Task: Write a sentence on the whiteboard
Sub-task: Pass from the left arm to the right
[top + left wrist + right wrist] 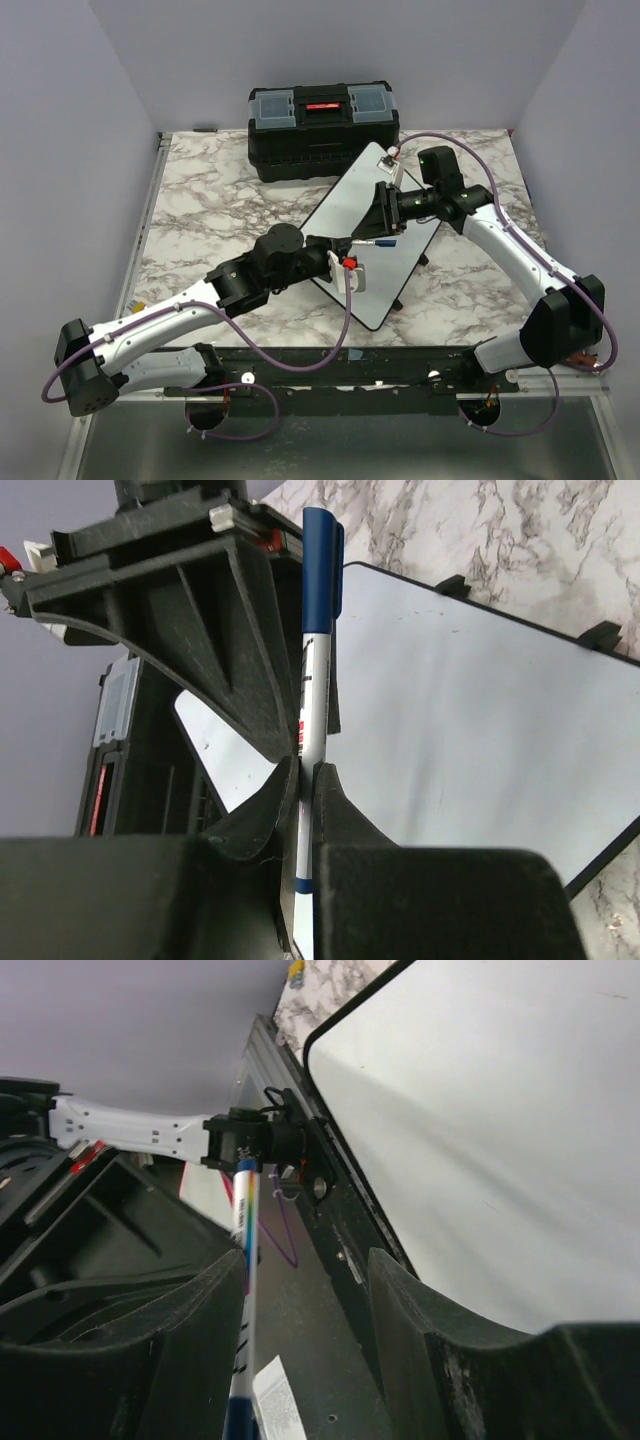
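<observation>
The whiteboard [372,228] lies slanted mid-table, its glossy white face [480,730] bare where it shows; no sentence is in view. My left gripper [343,252] is shut on a white marker [312,680] whose blue cap [321,560] points away from the jaws [308,770]. My right gripper [380,226] meets it from the far side and stands open around the cap end. In the right wrist view the marker [244,1250] runs along the left finger [190,1330], with a wide gap to the other finger [420,1320].
A black toolbox [322,122] with a red latch stands behind the whiteboard's far corner. Marbled tabletop [210,200] surrounds the board. The black frame rail [330,362] runs along the near edge, with purple cables looping from both arms.
</observation>
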